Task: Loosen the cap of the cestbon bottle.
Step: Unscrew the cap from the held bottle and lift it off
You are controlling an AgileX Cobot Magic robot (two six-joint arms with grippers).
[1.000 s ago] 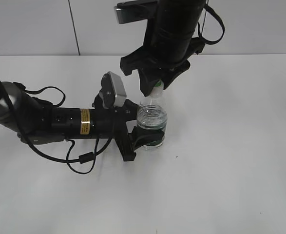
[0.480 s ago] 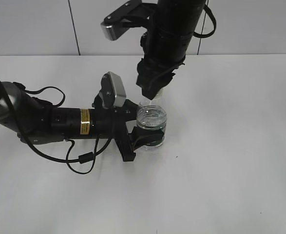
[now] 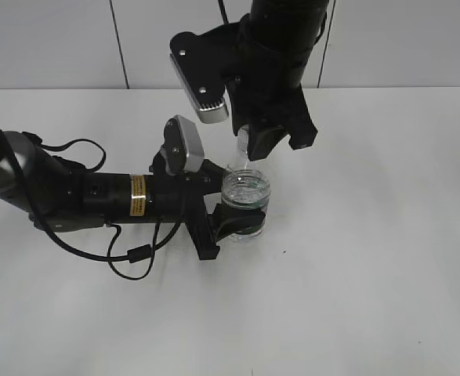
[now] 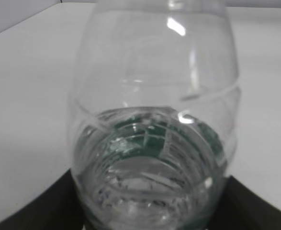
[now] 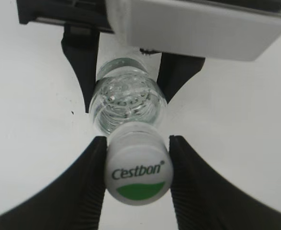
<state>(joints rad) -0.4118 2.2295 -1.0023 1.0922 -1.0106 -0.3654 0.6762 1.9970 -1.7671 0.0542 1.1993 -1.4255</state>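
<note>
Exterior view: the bottle (image 3: 244, 205) stands upright near the middle of the white table (image 3: 386, 258), its body clamped low down by the left gripper (image 3: 231, 213), whose arm lies almost flat along the table from the left. The right gripper (image 3: 255, 141) comes down from above onto the neck; the cap (image 3: 245, 145) is mostly hidden behind its black fingers, only a pale sliver showing. Left wrist view: the clear bottle (image 4: 154, 120) fills the frame, green label (image 4: 150, 136) seen through the plastic, dark gripper parts at both lower corners, so the left gripper is closed narrow on the bottle; its fingertips themselves are out of frame. Right wrist view: the white cap (image 5: 136, 170) with green patch and print sits between two ribbed black fingers (image 5: 85, 187), both touching its sides, so the right gripper (image 5: 136, 175) is pinched narrow on the cap. The bottle (image 5: 127, 105) is below it, with the left gripper (image 5: 126, 72) on either side of its body. Step in hand, by my read: the twist itself, one arm bracing, the other gripping the cap. Next move calls for wrist rotation in the unscrewing direction with firm pinch, left grip holding tight so the bottle doesn't spin. Cannot tell whether the cap is loose yet.
</note>
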